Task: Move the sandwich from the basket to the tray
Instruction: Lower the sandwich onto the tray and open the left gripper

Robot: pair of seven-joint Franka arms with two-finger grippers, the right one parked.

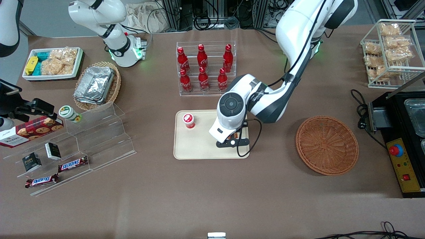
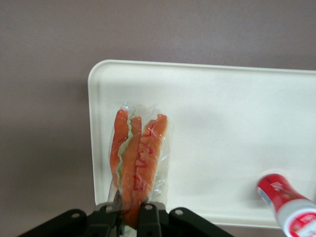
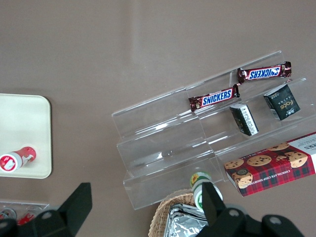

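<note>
My left gripper (image 1: 233, 141) hangs over the cream tray (image 1: 199, 149), above the end nearest the round wicker basket (image 1: 327, 144). It is shut on the sandwich (image 2: 138, 158), a clear-wrapped wedge with orange and green filling. In the left wrist view the gripper (image 2: 129, 217) pinches the wedge's end, and the rest of it hangs just inside the rim of the tray (image 2: 222, 118). In the front view the wrist hides nearly all of the sandwich. The basket holds nothing.
A small red-capped bottle (image 1: 189, 120) stands on the tray's end toward the parked arm. A clear rack of red cola bottles (image 1: 204, 68) stands farther from the camera than the tray. A stepped acrylic shelf (image 1: 99, 139) lies toward the parked arm's end, a black machine (image 1: 403, 139) toward the working arm's.
</note>
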